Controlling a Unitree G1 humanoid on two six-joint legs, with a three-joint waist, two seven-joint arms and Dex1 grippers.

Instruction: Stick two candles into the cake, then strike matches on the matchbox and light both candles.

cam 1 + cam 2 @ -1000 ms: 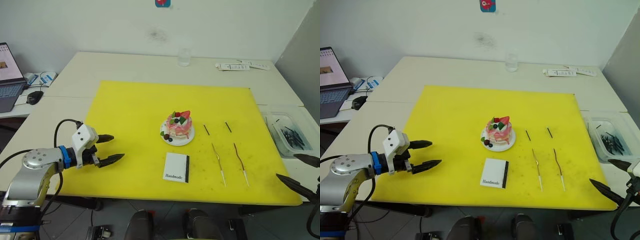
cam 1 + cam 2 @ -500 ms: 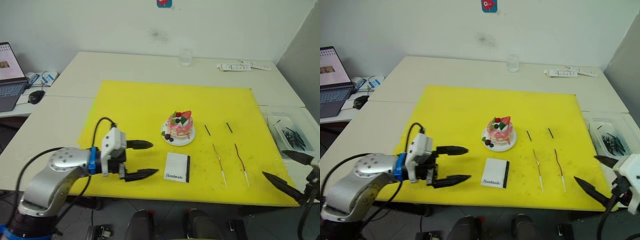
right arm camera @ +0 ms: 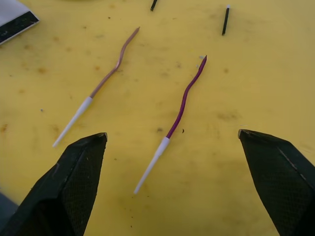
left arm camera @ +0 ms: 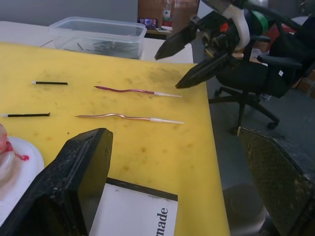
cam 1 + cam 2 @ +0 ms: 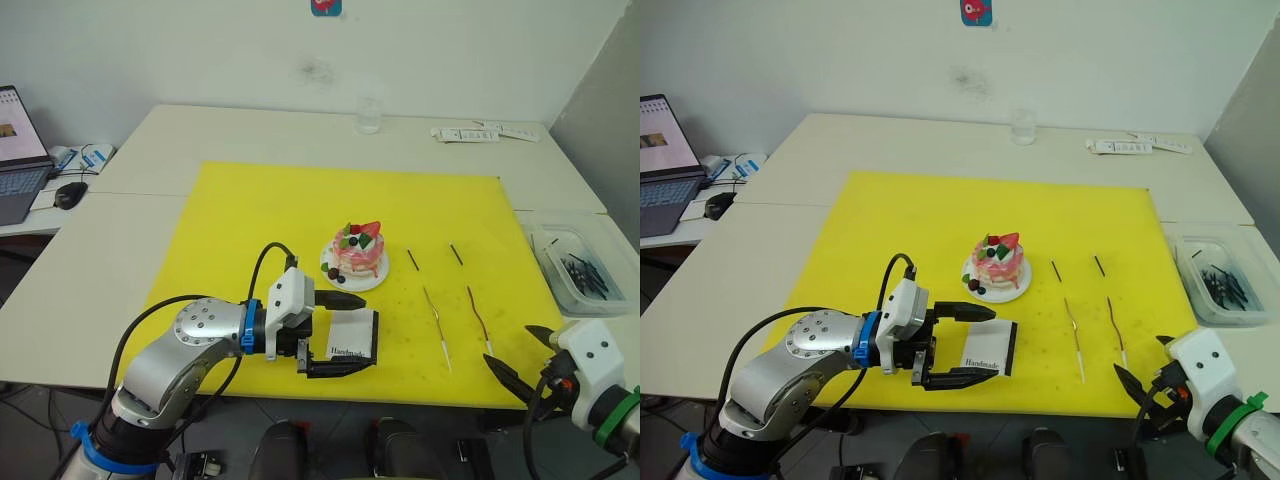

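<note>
The left gripper (image 5: pixel 341 333) hides the near edge of the matchbox (image 5: pixel 355 331), whose lettering is cut short in the left wrist view. The clear bin's (image 5: pixel 580 266) dark contents are too small to name, perhaps spare sticks.

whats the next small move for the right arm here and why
Probably lower the right gripper onto the purple candle and close. Its jaws are open on either side of that candle's white end, both candles still lie flat on the yellow mat, and the cake holds none.
</note>
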